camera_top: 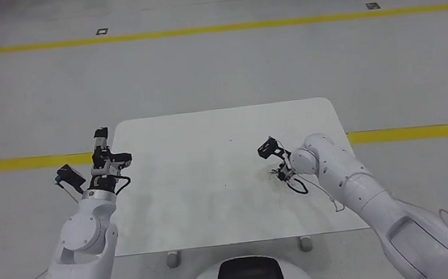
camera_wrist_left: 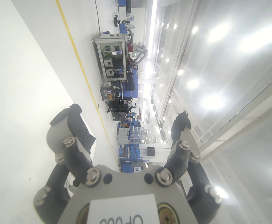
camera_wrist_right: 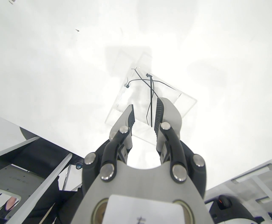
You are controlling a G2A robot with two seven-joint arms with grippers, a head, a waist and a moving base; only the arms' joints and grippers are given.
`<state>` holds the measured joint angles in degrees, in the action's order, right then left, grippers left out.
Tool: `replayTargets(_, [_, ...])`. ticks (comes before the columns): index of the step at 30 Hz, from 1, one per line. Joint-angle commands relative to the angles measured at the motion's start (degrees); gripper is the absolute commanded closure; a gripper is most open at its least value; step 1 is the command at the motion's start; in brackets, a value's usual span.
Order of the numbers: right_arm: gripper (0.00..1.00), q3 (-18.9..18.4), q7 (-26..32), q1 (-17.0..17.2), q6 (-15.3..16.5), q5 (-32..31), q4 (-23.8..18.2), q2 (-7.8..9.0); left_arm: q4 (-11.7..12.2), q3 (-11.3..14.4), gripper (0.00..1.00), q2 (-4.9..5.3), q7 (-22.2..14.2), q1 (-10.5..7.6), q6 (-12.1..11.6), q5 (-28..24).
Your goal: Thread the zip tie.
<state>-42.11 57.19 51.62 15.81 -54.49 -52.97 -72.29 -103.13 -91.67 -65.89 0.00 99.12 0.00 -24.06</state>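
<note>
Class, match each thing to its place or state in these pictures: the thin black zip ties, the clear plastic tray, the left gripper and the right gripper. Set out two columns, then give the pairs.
Things:
1. thin black zip ties
2. clear plastic tray
3. left gripper
4. right gripper

Places or states:
A. open, aimed at the tray
B. resting on the white table
C. open, aimed at the room beyond the table
D. lying crossed in the tray

Pairs: 1-D, 2-B, 3-C, 4-A
</note>
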Motion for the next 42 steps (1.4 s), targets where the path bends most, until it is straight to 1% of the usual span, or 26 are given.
replayTargets(1, [0.78, 0.31, -0.18, -0.22, 0.09, -0.05, 0.72, -0.24, 0.00, 0.00, 0.00, 0.00, 0.00, 0.00, 0.00, 0.00])
replayTargets(7, [0.78, 1.34, -0.67, -0.84, -0.22, -0.55, 2.48, -1.00, 0.00, 0.00, 0.00, 0.00, 0.00, 0.00, 0.00, 0.00])
replayTargets(8, [0.80, 1.55, -0.79, -0.95, -0.20, -0.62, 2.81, -1.16, 0.00, 0.00, 0.00, 0.00, 0.00, 0.00, 0.00, 0.00])
replayTargets(10, [0.81, 1.85, -0.98, -1.13, -0.23, -0.77, 3.29, -1.40, 0.00, 0.00, 0.00, 0.00, 0.00, 0.00, 0.00, 0.00])
replayTargets(14, [0.88, 2.43, -1.38, -1.49, -0.54, -1.03, 4.32, -1.93, 0.00, 0.00, 0.00, 0.00, 0.00, 0.00, 0.00, 0.00])
replayTargets(20, [0.93, 2.94, -1.86, -1.94, -0.81, -1.14, 5.84, -2.58, 0.00, 0.00, 0.00, 0.00, 0.00, 0.00, 0.00, 0.00])
replayTargets(28, [0.93, 3.53, -2.29, -2.61, -1.77, -1.36, 7.96, -3.50, 0.00, 0.00, 0.00, 0.00, 0.00, 0.00, 0.00, 0.00])
replayTargets(32, [0.91, 3.78, -2.69, -2.85, -2.09, -1.58, 8.80, -3.91, 0.00, 0.00, 0.00, 0.00, 0.00, 0.00, 0.00, 0.00])
replayTargets(42, [0.91, 4.10, -3.54, -3.36, -2.22, -2.10, 10.75, -4.72, 0.00, 0.00, 0.00, 0.00, 0.00, 0.00, 0.00, 0.00])
